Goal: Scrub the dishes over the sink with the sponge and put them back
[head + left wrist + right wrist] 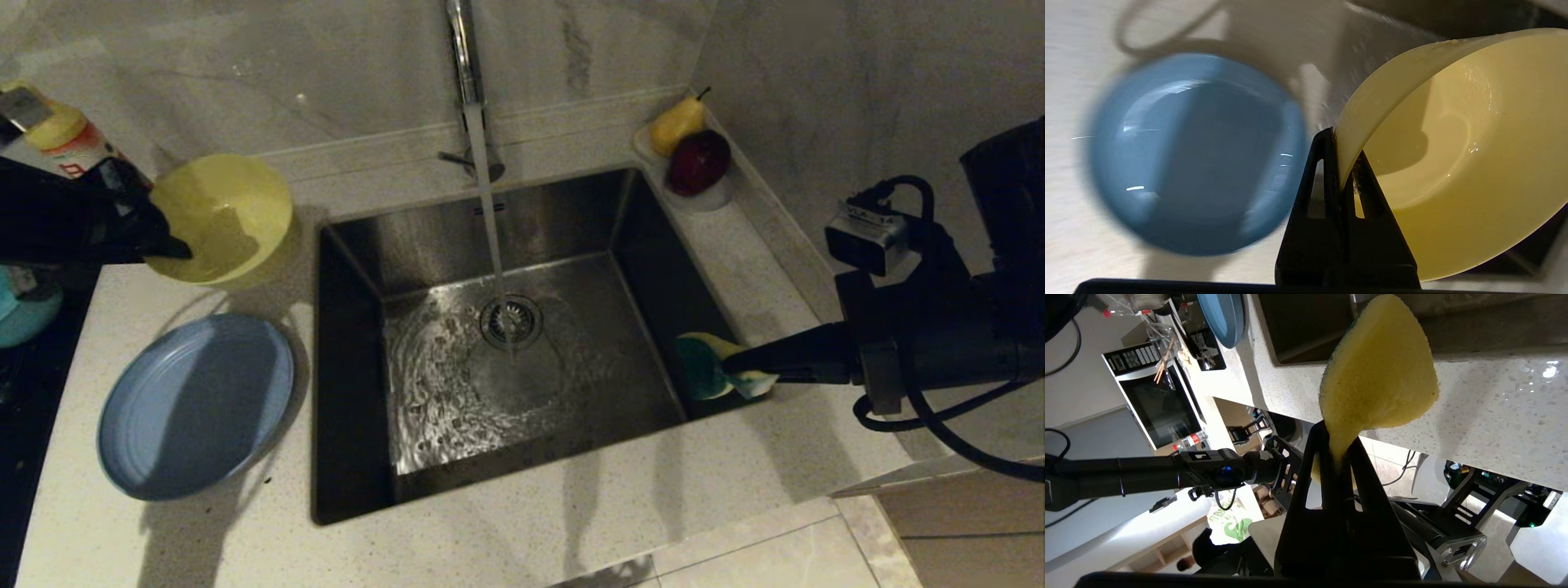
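The left gripper [1341, 163] is pinching the rim of the yellow bowl [224, 216], one finger inside the wall and one outside, jaws closed tight on it. In the head view the bowl is tilting over the counter [522, 539] at about ten o'clock from the drain [511, 320], not yet over the sink [588, 245]. The right gripper [1340, 451] is squeezing the sponge [718, 367] by its narrow end, jaws shut on it, and is holding it at the sink's rim at about three o'clock from the drain, teal face toward the basin.

Water is running from the tap [467, 57] straight onto the drain. The plate [196, 404] is lying on the counter at about eight o'clock from the drain, just below the bowl. A teal bowl [28, 310] is showing at the far nine o'clock edge, partly hidden by the arm. A pear [676, 124] and a dark red fruit [698, 162] are sitting in a small dish at about one o'clock.

The step in hand looks like bringing the bowl to the sponge over the basin. To do it well, the bowl wants carrying toward three o'clock until it is wholly above the sink, opening turned to the sponge, so drips are falling inside. A rim pinch on a wet bowl could slip, so the scrubbing pressure should be running toward the held side, not levering the far edge. The sponge's free broad end should be doing the wiping.
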